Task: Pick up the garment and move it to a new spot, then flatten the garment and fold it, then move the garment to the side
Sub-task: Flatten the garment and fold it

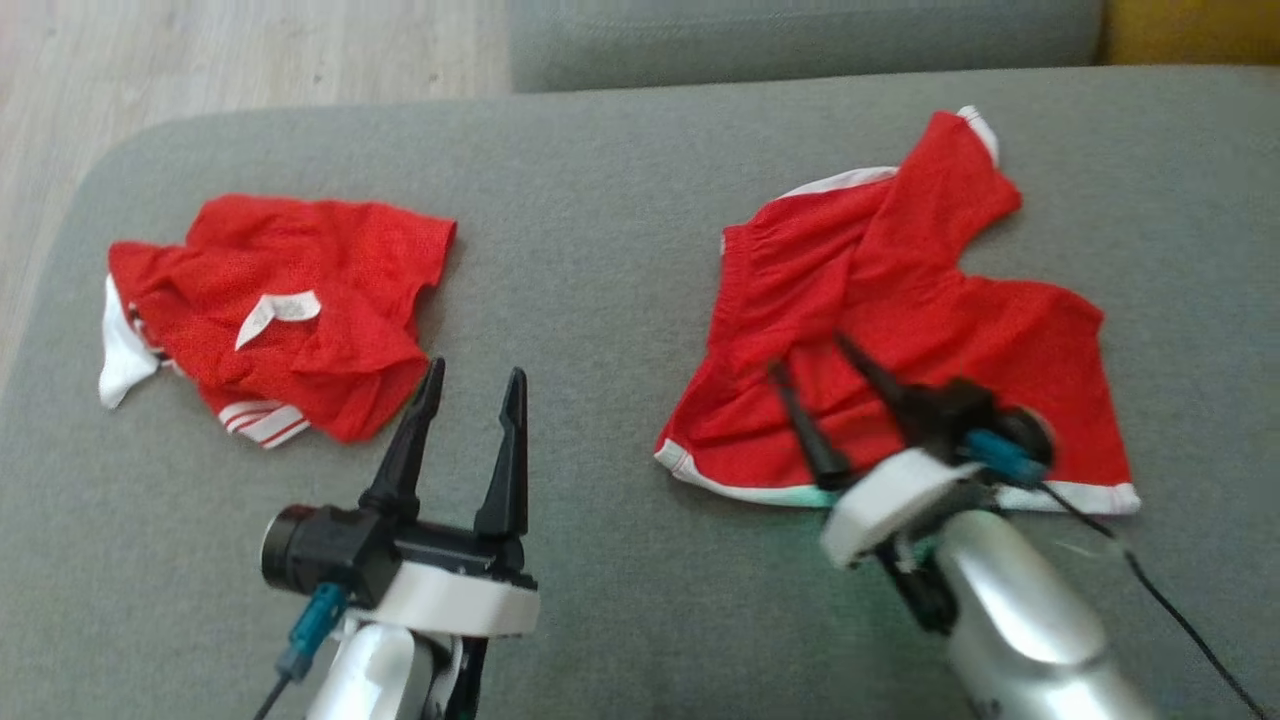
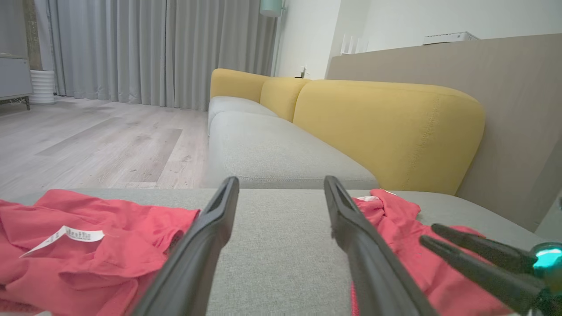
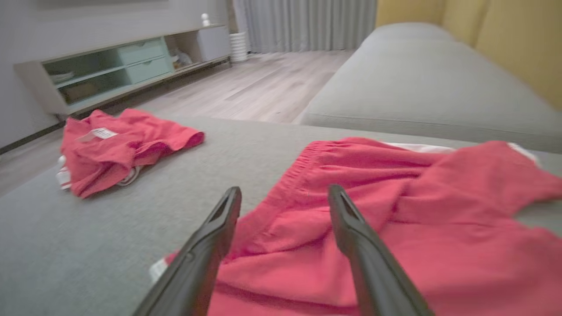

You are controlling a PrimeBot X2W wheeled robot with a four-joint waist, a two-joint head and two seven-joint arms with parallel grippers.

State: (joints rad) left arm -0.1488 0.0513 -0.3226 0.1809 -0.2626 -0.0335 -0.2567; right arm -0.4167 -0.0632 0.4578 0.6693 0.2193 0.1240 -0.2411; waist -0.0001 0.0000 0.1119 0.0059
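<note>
Head view — crumpled red white-trimmed garment (image 1: 900, 290) on grey fabric sofa cushion (image 1: 600, 200).
Right gripper (image 1: 808, 355) jaws apart over it, holding nothing — left gripper (image 1: 476, 370) likewise spread.

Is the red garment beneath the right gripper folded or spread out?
Spread out but wrinkled: the garment lies open across the cushion, waistband and white hem both visible.

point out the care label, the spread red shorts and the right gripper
care label (image 1: 278, 312): head view, tag's middle
spread red shorts (image 1: 900, 290): head view, central cloth
right gripper (image 1: 808, 354): head view, between its fingertips
</note>
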